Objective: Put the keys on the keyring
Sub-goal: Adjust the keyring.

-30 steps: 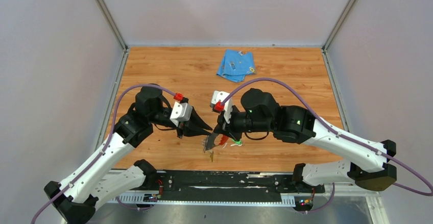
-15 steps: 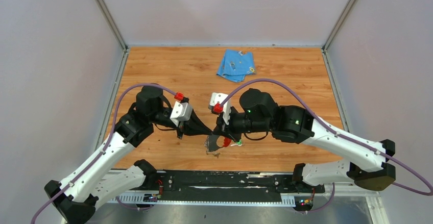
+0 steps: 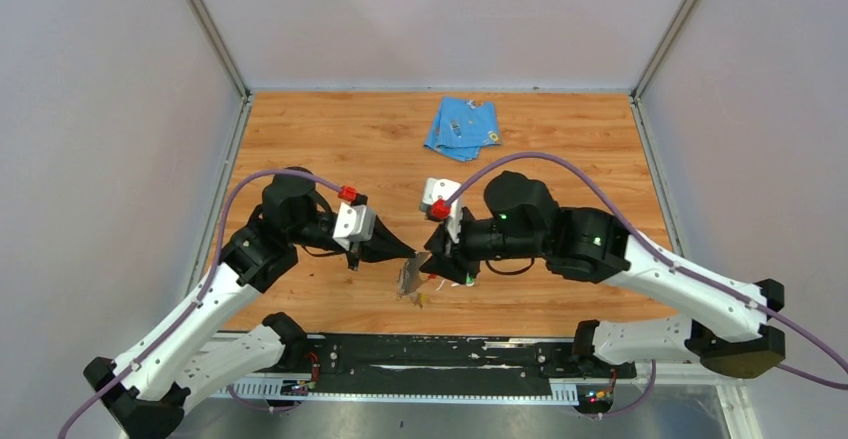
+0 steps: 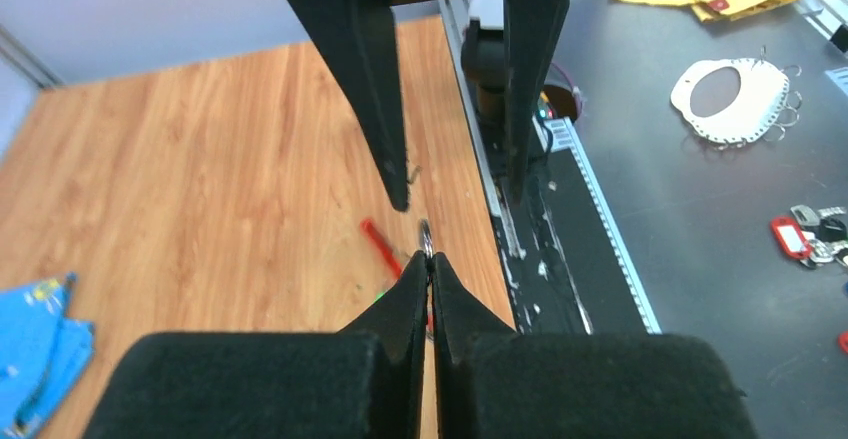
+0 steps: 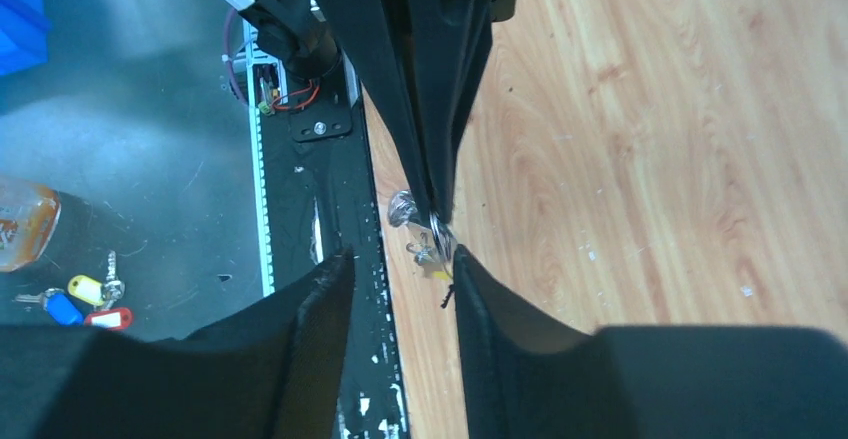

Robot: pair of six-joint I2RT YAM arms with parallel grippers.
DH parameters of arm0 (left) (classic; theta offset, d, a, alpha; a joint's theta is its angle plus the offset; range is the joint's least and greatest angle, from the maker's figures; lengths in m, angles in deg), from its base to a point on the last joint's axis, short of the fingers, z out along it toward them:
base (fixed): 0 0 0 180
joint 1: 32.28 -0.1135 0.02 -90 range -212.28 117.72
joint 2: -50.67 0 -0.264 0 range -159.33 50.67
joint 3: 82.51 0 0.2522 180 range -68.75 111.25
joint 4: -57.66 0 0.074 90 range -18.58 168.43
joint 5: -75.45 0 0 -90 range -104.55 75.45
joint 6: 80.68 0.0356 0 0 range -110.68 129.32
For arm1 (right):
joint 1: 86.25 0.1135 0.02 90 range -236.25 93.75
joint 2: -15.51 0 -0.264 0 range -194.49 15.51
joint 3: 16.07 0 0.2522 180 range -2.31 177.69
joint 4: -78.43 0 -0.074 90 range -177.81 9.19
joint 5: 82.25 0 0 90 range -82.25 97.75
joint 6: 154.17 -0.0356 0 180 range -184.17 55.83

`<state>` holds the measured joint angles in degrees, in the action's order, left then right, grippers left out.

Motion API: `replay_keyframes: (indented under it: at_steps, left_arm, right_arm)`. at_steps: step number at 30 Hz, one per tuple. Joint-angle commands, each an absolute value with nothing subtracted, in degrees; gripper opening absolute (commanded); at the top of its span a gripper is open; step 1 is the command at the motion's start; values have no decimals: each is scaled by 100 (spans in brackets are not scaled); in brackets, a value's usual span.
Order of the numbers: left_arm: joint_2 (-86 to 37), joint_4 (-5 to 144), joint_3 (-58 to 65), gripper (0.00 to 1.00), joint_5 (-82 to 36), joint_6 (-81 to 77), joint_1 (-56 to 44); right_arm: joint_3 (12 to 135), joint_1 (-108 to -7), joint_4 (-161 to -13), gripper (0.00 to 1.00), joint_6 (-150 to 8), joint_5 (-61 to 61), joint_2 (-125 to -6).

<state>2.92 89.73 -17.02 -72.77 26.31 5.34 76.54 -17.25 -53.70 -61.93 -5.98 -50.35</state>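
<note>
Left end effector [image 4: 430,259] had its fingers pressed together on the keyring [image 3: 408,277], held close to the near edge of the tabletop [image 3: 560,139], with a yellow-tagged key [image 3: 420,300] just on its near side. Right end effector [image 5: 402,254] faced it, fingers apart on either side of that pinch. Far back lay a folded blue cloth [image 3: 462,128], its small print unreadable.

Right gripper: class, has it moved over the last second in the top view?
Yes. The right gripper has shifted slightly toward the right of the view, judged against the blue cloth.
</note>
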Motion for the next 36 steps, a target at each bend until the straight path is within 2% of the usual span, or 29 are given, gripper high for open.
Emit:
replay_keyframes:
  at_steps: [1,5,13,28,36]
  left_arm:
    - [671,8134,-1841,0,-7768,2521,525]
    - [722,7903,-1726,0,-8217,2289,525]
    - [635,7879,-1244,0,-8850,2316,642]
    - [619,7405,-1223,0,-8526,1678,762]
    - [568,7468,-1076,0,-8628,1935,831]
  right_arm:
    - [7501,-1769,-5702,48,-6201,-854,-4262]
    - [6819,-1770,-6347,56,-6197,-942,-3529]
    - [5615,-1770,-7900,57,-6204,-885,-2384]
    - [5484,-1769,-8481,55,-6320,-1057,-2791]
    - [5511,-1769,-8220,60,-6235,-1276,-2905]
